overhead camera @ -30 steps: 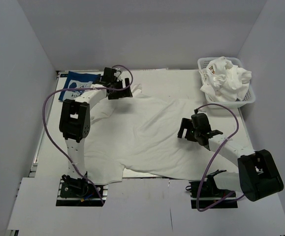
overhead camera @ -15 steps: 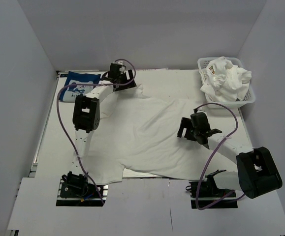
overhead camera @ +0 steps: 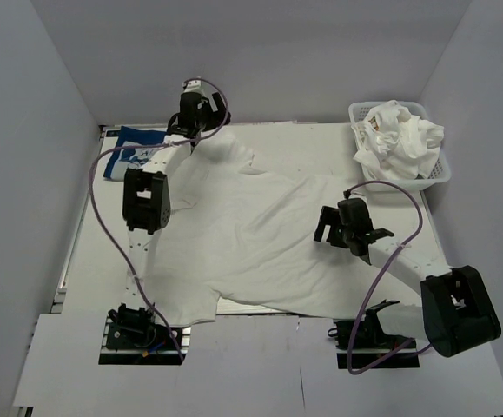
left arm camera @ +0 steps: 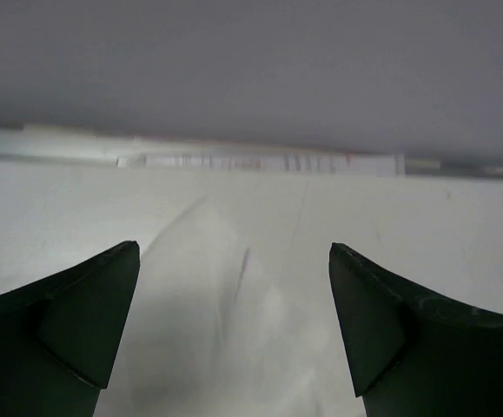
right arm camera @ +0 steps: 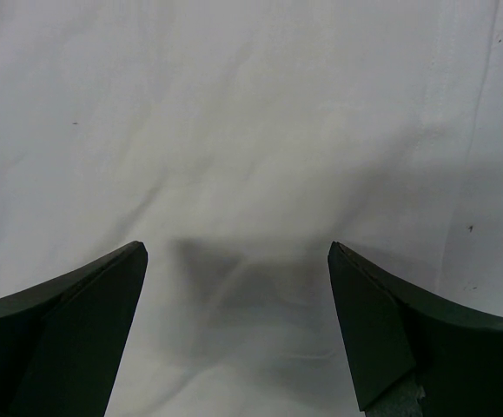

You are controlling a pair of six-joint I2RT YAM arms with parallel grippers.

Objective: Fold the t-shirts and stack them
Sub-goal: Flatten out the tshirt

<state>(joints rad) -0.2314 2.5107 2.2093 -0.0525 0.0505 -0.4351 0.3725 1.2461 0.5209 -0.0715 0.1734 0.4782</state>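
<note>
The large white t-shirt (overhead camera: 251, 234) lies spread over the middle of the table, one sleeve (overhead camera: 227, 155) reaching toward the far left. The navy blue t-shirt (overhead camera: 136, 148) with a white print lies at the far left edge. My left gripper (overhead camera: 197, 117) is open and empty, raised near the back wall just beyond that sleeve. Its wrist view (left arm camera: 234, 261) shows pale creased surface between the fingers. My right gripper (overhead camera: 331, 228) is open and empty, hovering over the shirt's right part. White cloth (right arm camera: 251, 130) fills the right wrist view between the fingers (right arm camera: 238, 252).
A white plastic basket (overhead camera: 438, 174) holding crumpled white clothes (overhead camera: 399, 139) stands at the far right corner. Grey walls close in the back and both sides. Purple cables loop off both arms.
My left gripper has moved away from the sleeve, up and toward the back wall. The sleeve now lies flatter and farther back. The right arm has barely moved.
</note>
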